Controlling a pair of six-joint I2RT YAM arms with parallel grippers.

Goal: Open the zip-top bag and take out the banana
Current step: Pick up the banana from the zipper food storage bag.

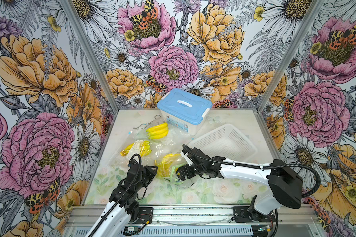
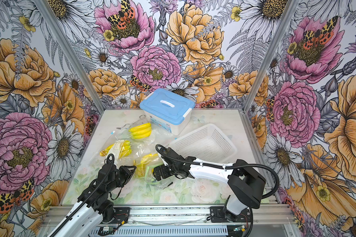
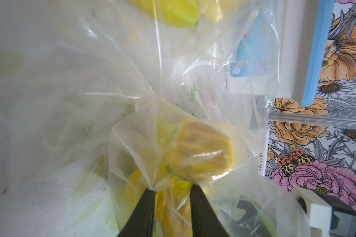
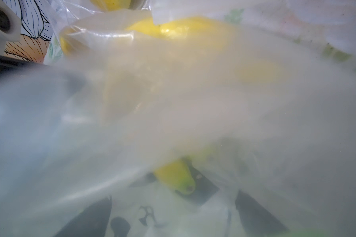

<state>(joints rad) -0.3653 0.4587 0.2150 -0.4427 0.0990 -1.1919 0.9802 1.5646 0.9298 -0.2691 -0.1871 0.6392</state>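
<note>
The zip-top bag lies near the middle of the worktop, a little toward the front edge, and the banana is still inside it. The left gripper is closed on the bag from the left side, with plastic and yellow fruit pressed between its fingers. The right gripper is at the bag's green zip end with its jaws wide apart, holding nothing. In the right wrist view, loose film covers almost everything, and only a banana tip shows between the fingers.

Just behind, toward the left edge, a second bag of bananas lies with its plastic touching the first. A third bag lies further back, beside a blue-lidded box at the back edge. A thin metal wire piece is near it. A white basket sits tilted toward the right edge, just behind the right arm.
</note>
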